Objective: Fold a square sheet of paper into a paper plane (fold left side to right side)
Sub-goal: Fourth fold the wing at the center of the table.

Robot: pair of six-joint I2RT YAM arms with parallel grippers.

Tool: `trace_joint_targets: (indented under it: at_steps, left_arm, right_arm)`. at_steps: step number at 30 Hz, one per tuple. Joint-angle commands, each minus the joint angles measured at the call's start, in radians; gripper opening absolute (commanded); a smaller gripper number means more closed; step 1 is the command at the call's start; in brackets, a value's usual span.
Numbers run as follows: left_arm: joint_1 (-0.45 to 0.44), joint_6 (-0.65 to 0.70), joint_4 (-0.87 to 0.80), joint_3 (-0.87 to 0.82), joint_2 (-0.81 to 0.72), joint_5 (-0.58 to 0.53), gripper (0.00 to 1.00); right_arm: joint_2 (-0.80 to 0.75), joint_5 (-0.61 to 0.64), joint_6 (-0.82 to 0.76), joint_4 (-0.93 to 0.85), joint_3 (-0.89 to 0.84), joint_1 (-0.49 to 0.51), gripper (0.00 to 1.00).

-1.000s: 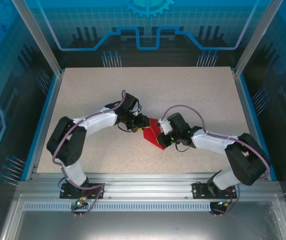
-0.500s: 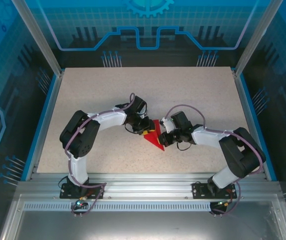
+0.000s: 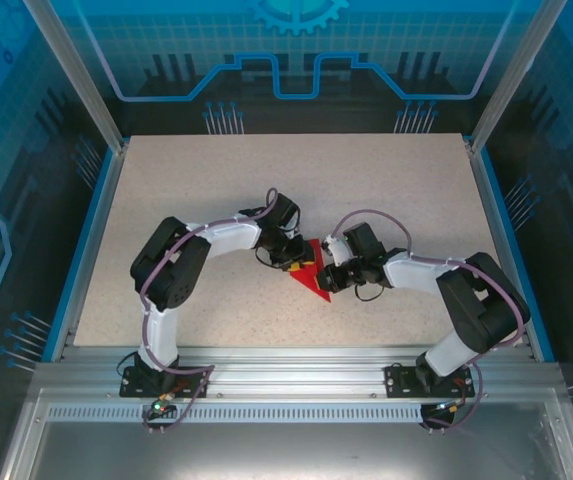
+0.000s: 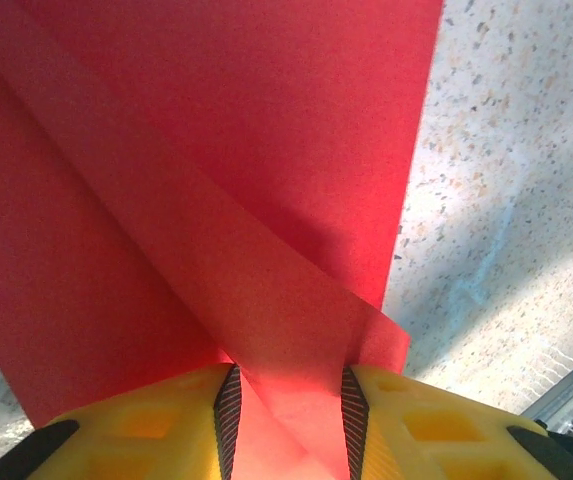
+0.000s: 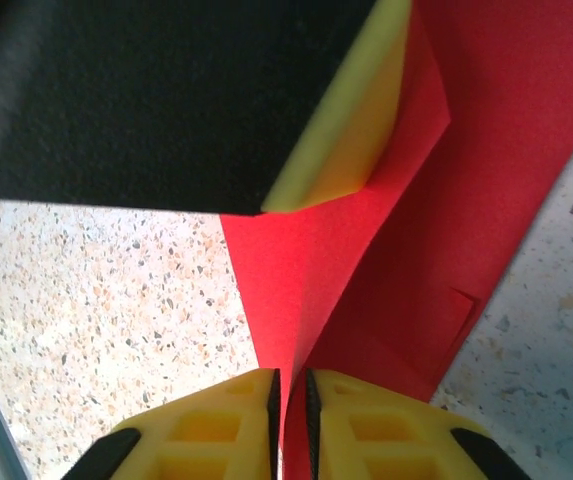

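Left gripper (image 4: 288, 388) and right gripper (image 5: 289, 385) meet at the red sheet of paper (image 3: 311, 280) near the middle of the table (image 3: 216, 180)

In the top view the sheet lies flat on the speckled surface as a creased, pointed shape with its tip toward 5 o'clock. The left gripper reaches it from 10 o'clock and is at a raised flap that spans the gap between its yellow fingers. The right gripper comes in from 3 o'clock, its jaws almost together with an upright crease of the paper between them; whether they pinch it or merely flank it, I cannot tell
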Motion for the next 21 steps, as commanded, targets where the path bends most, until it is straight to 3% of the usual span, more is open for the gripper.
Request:
trace_joint_targets:
  at_steps: [1,9,14,21]
  left_arm:
    - [-0.005,-0.003,-0.017,0.025,0.03,0.004,0.37]
    - [-0.004,0.002,-0.025,0.025,0.03,-0.005,0.37]
    - [-0.006,0.002,-0.026,0.024,0.027,-0.007,0.37]
    - [-0.005,0.002,-0.029,0.022,0.023,-0.009,0.37]
  right_arm:
    - [-0.017,-0.045,0.01,0.0,-0.015,-0.031,0.21]
    - [-0.073,-0.194,0.059,0.0,-0.003,-0.121,0.35]
    - [0.01,-0.286,0.096,0.008,0.051,-0.147,0.36]
    - [0.101,-0.311,0.118,0.025,0.097,-0.15,0.33]
